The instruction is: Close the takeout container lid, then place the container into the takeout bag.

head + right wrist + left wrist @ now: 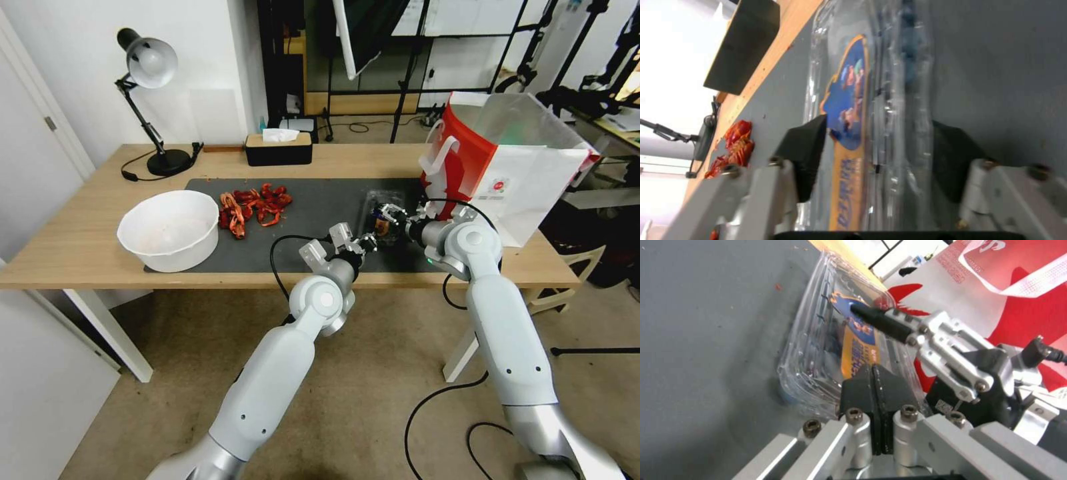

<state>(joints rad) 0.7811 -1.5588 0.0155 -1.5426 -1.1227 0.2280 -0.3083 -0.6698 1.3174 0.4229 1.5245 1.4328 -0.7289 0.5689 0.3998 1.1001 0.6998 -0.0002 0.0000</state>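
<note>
With the lid down, the right gripper closes around the takeout container; the clenched left gripper presses alongside, lifting bagward likely next.

Clear container; blue label edged orange on lid. Red-and-white bag, white handles, small red logo. Dark grey mat on light wood table. White bowl. Red-orange scraps. Black tissue box with tan top. Black lamp, silver shade. Black pads on silver grippers.
</note>
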